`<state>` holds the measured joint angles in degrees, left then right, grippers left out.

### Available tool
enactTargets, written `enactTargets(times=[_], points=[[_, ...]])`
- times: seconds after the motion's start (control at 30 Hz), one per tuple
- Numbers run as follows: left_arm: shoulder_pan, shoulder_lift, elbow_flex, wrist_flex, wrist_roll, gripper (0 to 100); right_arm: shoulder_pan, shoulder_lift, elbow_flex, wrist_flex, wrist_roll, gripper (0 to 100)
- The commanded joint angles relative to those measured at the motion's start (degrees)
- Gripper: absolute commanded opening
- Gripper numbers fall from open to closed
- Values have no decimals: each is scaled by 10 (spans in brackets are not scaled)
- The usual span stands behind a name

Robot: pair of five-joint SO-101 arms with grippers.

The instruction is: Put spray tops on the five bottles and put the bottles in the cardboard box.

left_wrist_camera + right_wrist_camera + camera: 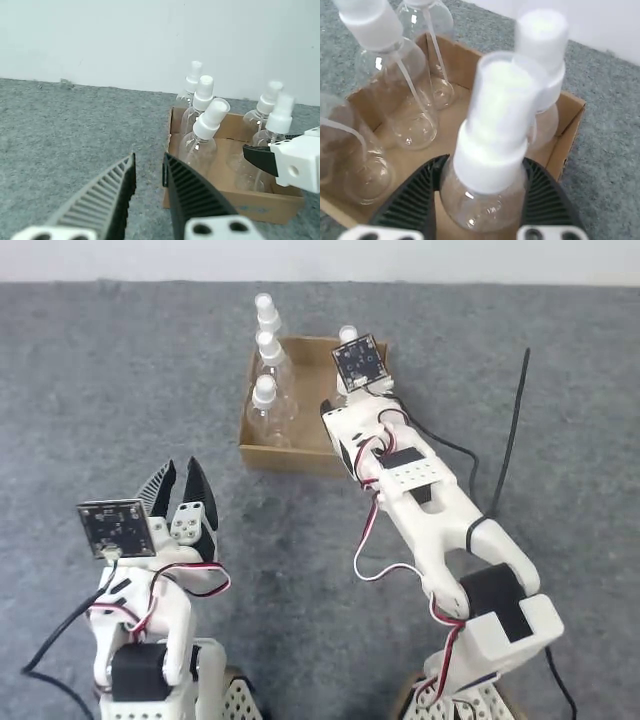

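Bottle (490,150) gripped by right claw (484,172) inside cardboard box (570,125); left claw (149,162) parted, empty.

Box: brown, open-topped cardboard box (262,455), sitting flat.
Bottles: five clear plastic bottles (266,412), upright inside it.
Tops: white spray tops (211,117), one fitted on every bottle.
Fifth bottle (485,200): at the box's right side, clamped by the right gripper (485,170).

Grey, coarse carpet-like covering (100,390) spans the whole tabletop, same texture throughout. A plain white wall (100,40) rises straight from its far edge, meeting it in a straight line. Light is soft and even, with faint shadows.
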<state>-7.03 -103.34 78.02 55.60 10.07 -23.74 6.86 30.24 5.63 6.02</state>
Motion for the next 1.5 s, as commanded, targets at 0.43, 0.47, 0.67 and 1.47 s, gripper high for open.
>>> enactTargets(times=[0.43,0.47,0.67,1.47], points=[[-1,-8,-32,-24,-4,84,5,-8,-23,41,-3,253],[-1,-8,-32,-24,-4,84,5,-8,-24,44,-3,253],[-1,-8,-32,-24,-4,84,6,-8,-24,45,-3,258],[-4,-8,-11,-60,-4,84,5,-76,-4,93,-25,392]])
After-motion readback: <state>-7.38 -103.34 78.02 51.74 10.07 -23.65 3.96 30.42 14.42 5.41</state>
